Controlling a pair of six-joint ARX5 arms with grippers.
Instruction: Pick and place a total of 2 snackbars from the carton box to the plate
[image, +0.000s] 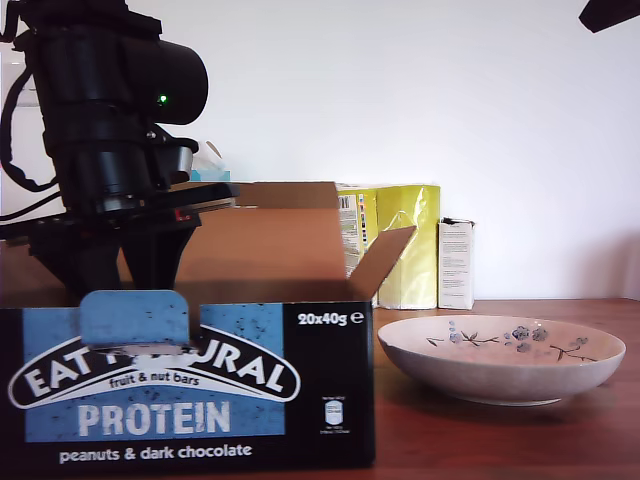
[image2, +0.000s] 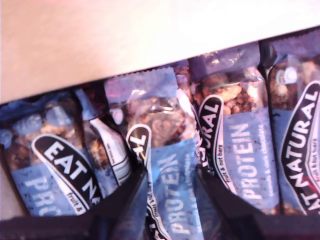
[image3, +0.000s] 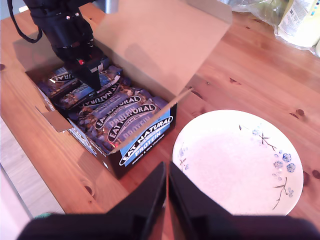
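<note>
Claw over snackbars in carton box, plate bare

Snackbars (image2: 170, 165) fill the first wrist view, packed side by side in blue, black and clear wrappers. My first claw (image2: 170, 200) is down among them with its jaws parted, one dark finger on either side of a single bar; whether the pads press on the wrapper cannot be told. A pale cardboard flap covers the far part of that view, just beyond the bars' upper ends.

The exterior view is filled at its left by the carton box (image: 190, 390), its black-and-blue printed front cut off at the frame's edge and bottom. The box walls hide the bars and the first claw here; only the black arm shows, dropping in behind the raised flaps.

To the exterior view's right of the box, near it but apart, the plate (image: 500, 375) sits on the brown wooden table (image: 500, 440), blue flowers on thin branches painted inside.

My second claw (image3: 167, 195) hangs above the table between box and plate, its two black fingers together with only a thin slit between them, holding nothing.

Farther back stand a yellow packet (image: 405, 245) and a small white carton (image: 456, 263), before a plain white wall (image: 450, 100).
</note>
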